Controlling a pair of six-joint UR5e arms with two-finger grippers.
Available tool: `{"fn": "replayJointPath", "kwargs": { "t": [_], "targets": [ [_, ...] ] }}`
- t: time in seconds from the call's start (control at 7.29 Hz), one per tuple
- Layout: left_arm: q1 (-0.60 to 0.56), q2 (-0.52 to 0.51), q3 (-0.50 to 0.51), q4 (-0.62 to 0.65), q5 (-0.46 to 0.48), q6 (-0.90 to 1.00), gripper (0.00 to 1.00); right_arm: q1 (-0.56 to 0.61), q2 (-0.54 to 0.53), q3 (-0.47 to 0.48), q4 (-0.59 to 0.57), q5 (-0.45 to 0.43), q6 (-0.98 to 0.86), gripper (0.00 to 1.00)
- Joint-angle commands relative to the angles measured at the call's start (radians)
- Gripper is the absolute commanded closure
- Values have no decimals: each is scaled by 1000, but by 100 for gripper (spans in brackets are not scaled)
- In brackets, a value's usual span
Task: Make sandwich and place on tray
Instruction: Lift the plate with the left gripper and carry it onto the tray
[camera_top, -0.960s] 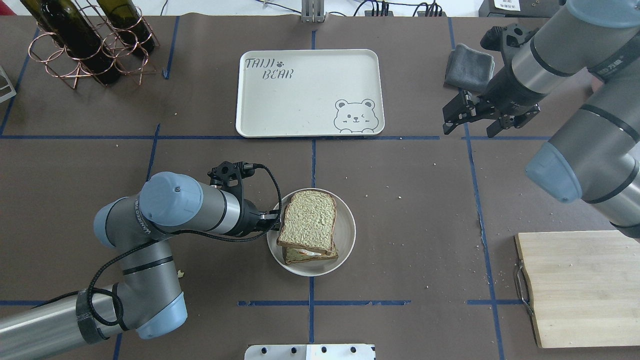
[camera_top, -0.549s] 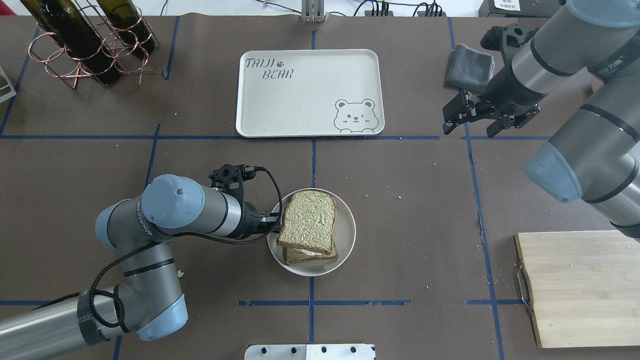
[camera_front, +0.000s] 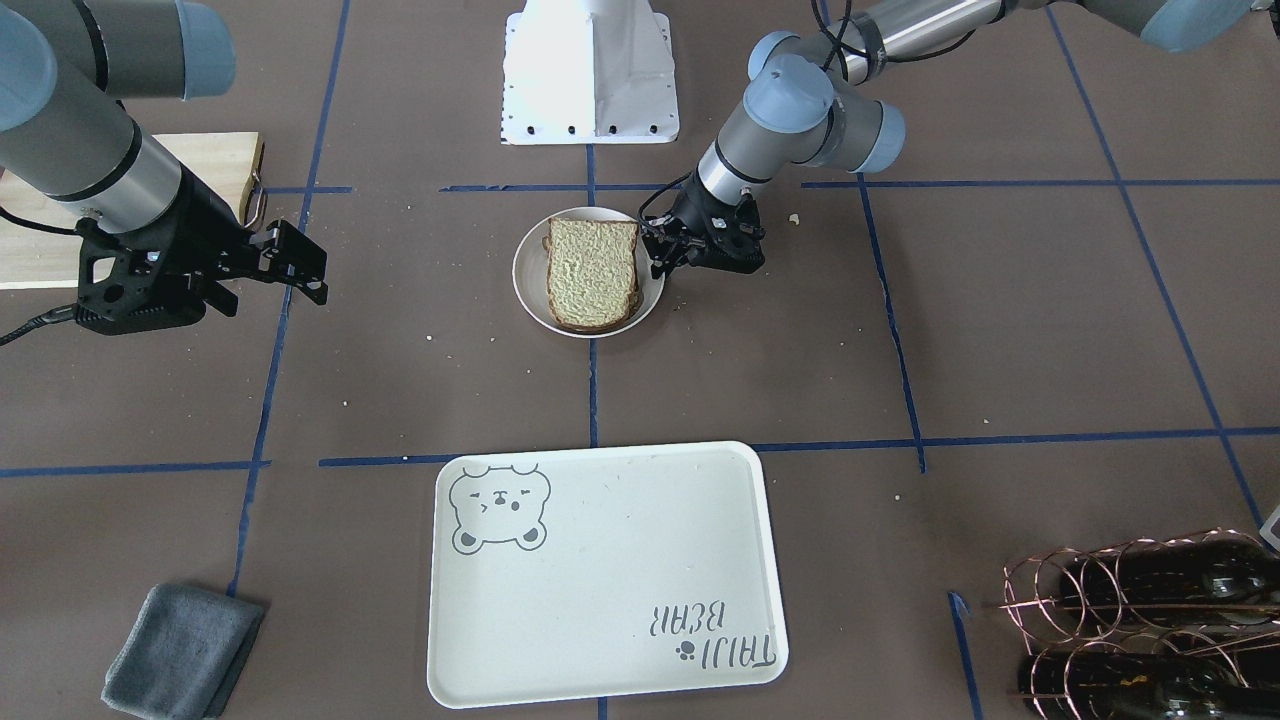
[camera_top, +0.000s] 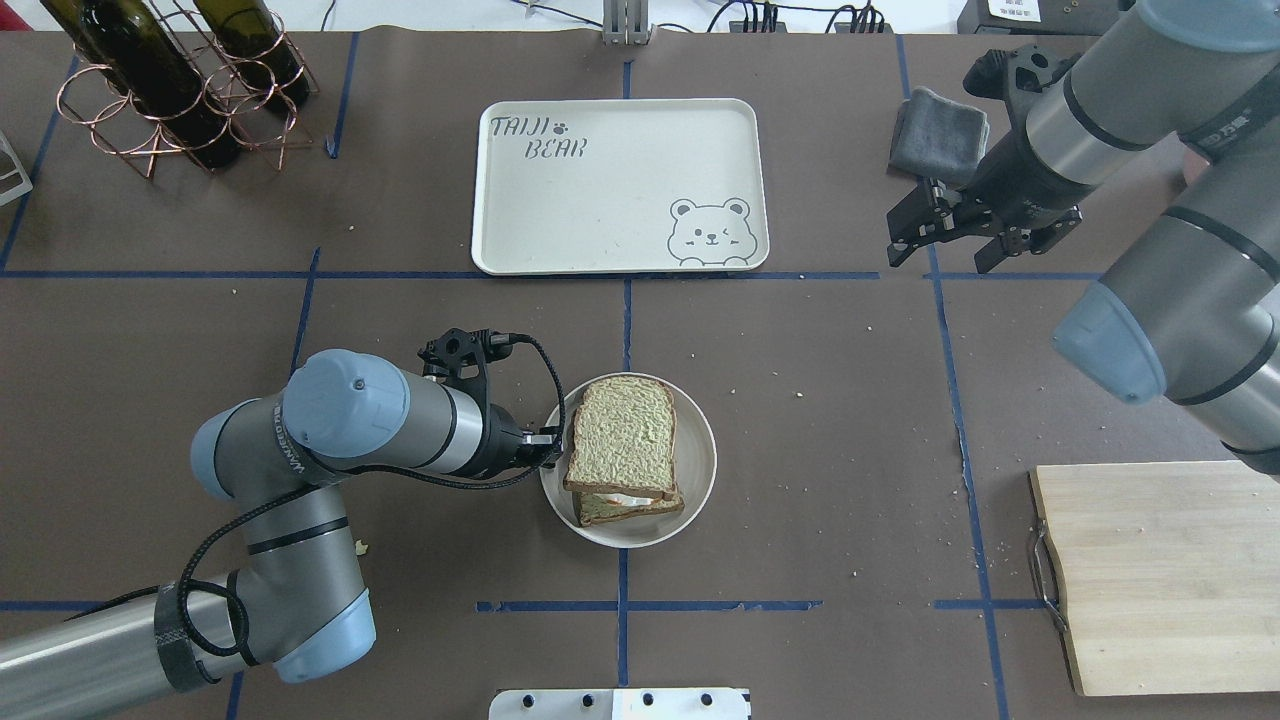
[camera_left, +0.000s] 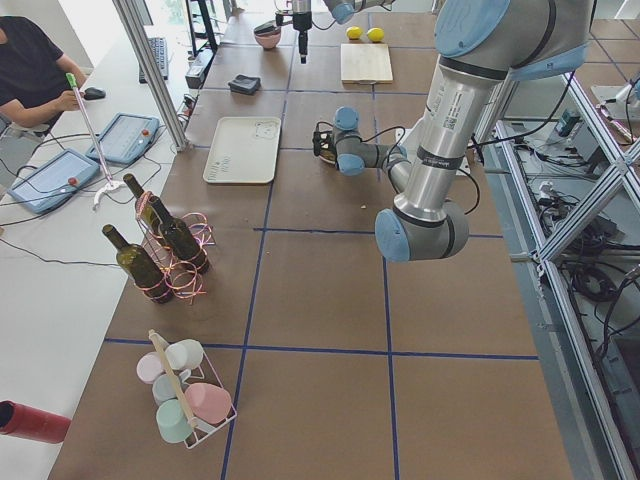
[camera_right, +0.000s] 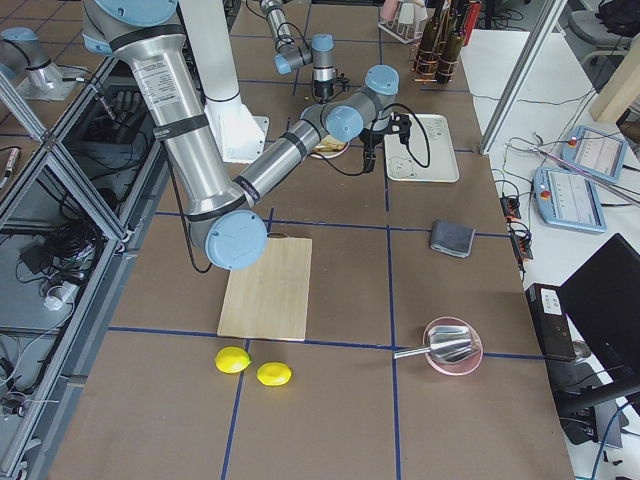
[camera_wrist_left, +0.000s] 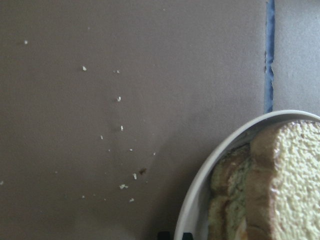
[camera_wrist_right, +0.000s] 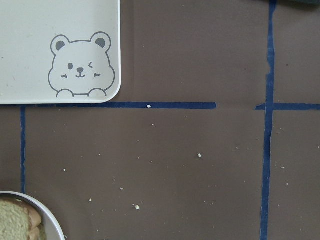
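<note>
The sandwich, two bread slices with a strip of white egg between them, lies on a small round white plate at the table's middle. My left gripper is at the plate's left rim and looks shut on it; it also shows in the front view. The left wrist view shows the plate rim and sandwich close up. The cream tray with the bear face lies bare beyond the plate. My right gripper is open and empty, hovering right of the tray.
A wooden cutting board lies at the near right. A folded grey cloth lies at the far right, behind the right gripper. A copper rack with wine bottles stands at the far left. Crumbs dot the brown mat.
The plate with the sandwich has shifted slightly to the right and away from me, with my left gripper at its rim. The right arm has barely moved.
</note>
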Motion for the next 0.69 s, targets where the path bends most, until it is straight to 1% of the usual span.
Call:
{"fn": "replayJointPath", "kwargs": {
  "t": [0.0,0.14,0.27,0.41,0.55],
  "targets": [
    [-3,0,-15,-3,-1,-2,100,8,2,2,-5,0,0,0],
    [-7,2,-41,-11,-6,-6,100,25,-2,2,-8,0,-6,0],
    [-12,2,-46,-15,-9,-22,100,36,-3,2,-12,0,-8,0],
    [-32,2,-48,-50,-12,-25,100,45,-11,2,-12,-4,-9,0],
    [-58,0,-46,-57,-21,-61,100,59,-21,2,-12,-5,-29,0]
  ]
}}
